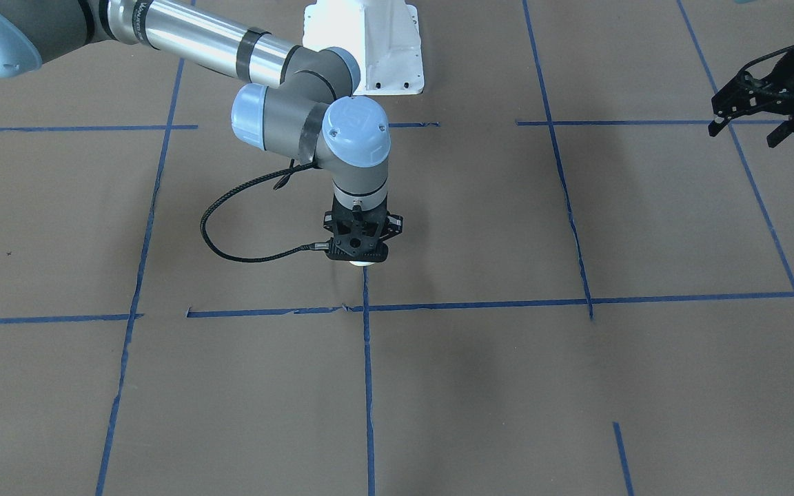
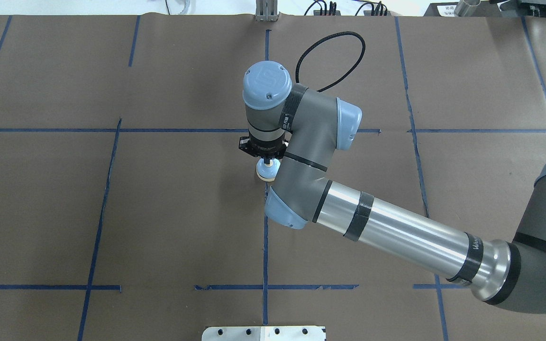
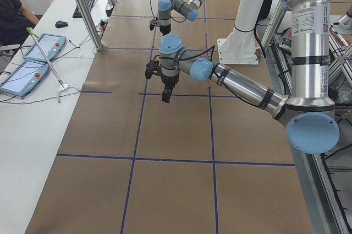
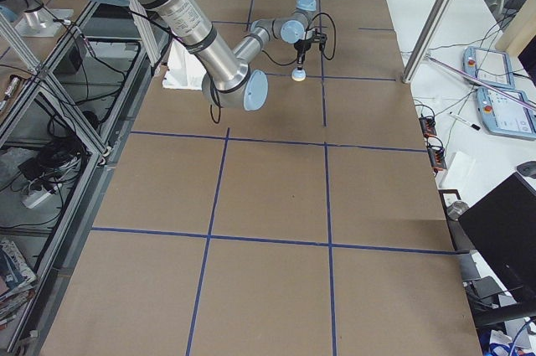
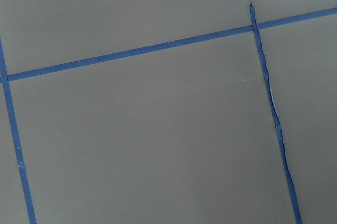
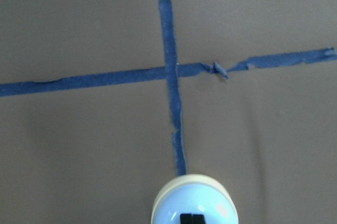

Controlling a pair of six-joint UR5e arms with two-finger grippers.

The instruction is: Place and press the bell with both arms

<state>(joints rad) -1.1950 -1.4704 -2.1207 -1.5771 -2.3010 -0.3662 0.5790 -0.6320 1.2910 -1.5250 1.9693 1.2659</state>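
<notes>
Under the right tool [image 2: 267, 161], a small light-blue domed bell [image 2: 268, 172], cream-rimmed.

1. Table top [image 2: 183, 213]: my work surface was covered in brown paper.
2. Blue tape lines [image 2: 265, 246]: they marked the paper into a grid of rectangles, torn and wrinkled in places.
3. White bench [image 3: 33, 135]: it stood along my table's far side and carried a keyboard [image 3: 89, 0], a mouse [image 3: 61, 23] and two tablet-like pendants [image 3: 45, 45].
4. Aluminium post [image 3: 94, 33]: it rose between bench and table.
5. Metal frame [image 4: 84, 126]: it stood beside my table, with a power strip [image 4: 35, 197] and cables below.
6. Light: it was even, with soft shadows.
</notes>
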